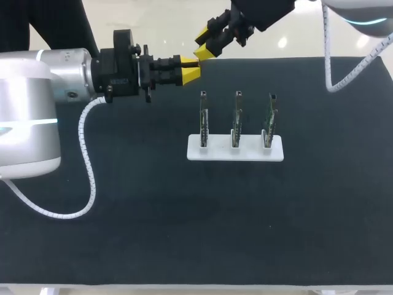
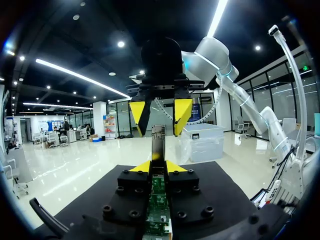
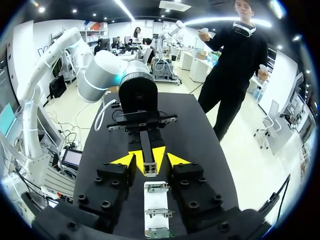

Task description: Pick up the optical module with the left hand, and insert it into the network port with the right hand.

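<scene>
Head view is showing a table with a black cloth (image 1: 184,233) spreading over all of it, flat and smooth. My left arm (image 1: 37,110) is coming in from the left side, high over the far part of the cloth, and its white curly cable (image 1: 86,184) is lying in a loop on the black top. The left gripper (image 1: 190,69) is pointing sideways toward the middle. The left wrist view is showing its two yellow tips pressing on the optical module (image 2: 158,142) from both sides, so it is holding the module tight. The module is sticking out ahead of the tips like a thin silver bar, up in the air above the cloth. My right arm (image 1: 264,12) is coming in from the far right corner, and the right gripper (image 1: 206,49) is meeting the left one nose to nose. Its yellow fingers are standing wide apart, one on each side of the module's free end, with a gap on each side, so they are not squeezing it. Near the middle of the table a white stand (image 1: 245,153) is lying flat on the cloth. Three green port boards (image 1: 237,120) are standing upright in it in a row, side by side. The stand is sitting nearer to me than the two grippers, and nothing is touching it. The right wrist view is showing the stand under the right gripper.
</scene>
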Robot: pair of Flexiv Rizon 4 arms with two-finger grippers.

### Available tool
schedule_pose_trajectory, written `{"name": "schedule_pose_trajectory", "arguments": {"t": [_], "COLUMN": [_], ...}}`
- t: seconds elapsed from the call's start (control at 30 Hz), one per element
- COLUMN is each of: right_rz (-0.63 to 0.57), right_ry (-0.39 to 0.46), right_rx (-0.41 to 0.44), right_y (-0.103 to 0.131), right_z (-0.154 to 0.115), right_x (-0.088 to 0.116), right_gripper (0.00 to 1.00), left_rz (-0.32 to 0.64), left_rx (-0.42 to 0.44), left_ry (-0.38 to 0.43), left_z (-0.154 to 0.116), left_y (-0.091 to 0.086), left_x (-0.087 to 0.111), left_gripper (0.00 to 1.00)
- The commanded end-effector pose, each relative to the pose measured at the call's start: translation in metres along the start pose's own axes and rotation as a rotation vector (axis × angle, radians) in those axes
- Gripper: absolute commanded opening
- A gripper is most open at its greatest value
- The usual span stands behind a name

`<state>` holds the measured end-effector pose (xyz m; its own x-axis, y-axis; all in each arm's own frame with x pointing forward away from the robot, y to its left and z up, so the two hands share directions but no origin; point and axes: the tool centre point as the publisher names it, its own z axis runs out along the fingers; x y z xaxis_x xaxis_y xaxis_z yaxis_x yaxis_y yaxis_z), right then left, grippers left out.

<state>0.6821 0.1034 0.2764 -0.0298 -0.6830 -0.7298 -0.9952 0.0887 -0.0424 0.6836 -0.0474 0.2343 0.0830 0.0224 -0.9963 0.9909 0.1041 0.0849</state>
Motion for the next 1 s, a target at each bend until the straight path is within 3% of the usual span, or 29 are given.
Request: {"name": "schedule_pose_trajectory", "arguments": {"t": [0.03,0.4,0.53,0.57,1.0], "right_rz": [-0.003,-0.006,-0.006,-0.006,-0.006], "right_ry": [0.002,-0.001,-0.002,-0.002,0.003], "right_rx": [0.001,0.006,0.007,0.008,0.009], "right_y": [-0.0007,0.0002,0.0007,0.0007,0.0020], "right_z": [0.0003,0.0013,0.0016,0.0016,0.0016], "right_x": [0.0006,0.0017,0.0019,0.0018,0.0025], "right_gripper": [0.39,0.30,0.14,0.00,0.00], "left_rz": [0.003,0.003,0.003,0.003,0.003], "left_rx": [-0.006,-0.006,-0.006,-0.006,-0.006], "left_ry": [-0.003,-0.003,-0.003,-0.003,-0.003], "left_z": [0.0001,0.0001,0.0001,0.0001,0.0001], "left_y": [-0.0013,-0.0013,-0.0013,-0.0013,-0.0013], "left_x": [0.0008,0.0008,0.0008,0.0008,0.0008], "left_gripper": [0.00,0.00,0.00,0.00,0.00]}}
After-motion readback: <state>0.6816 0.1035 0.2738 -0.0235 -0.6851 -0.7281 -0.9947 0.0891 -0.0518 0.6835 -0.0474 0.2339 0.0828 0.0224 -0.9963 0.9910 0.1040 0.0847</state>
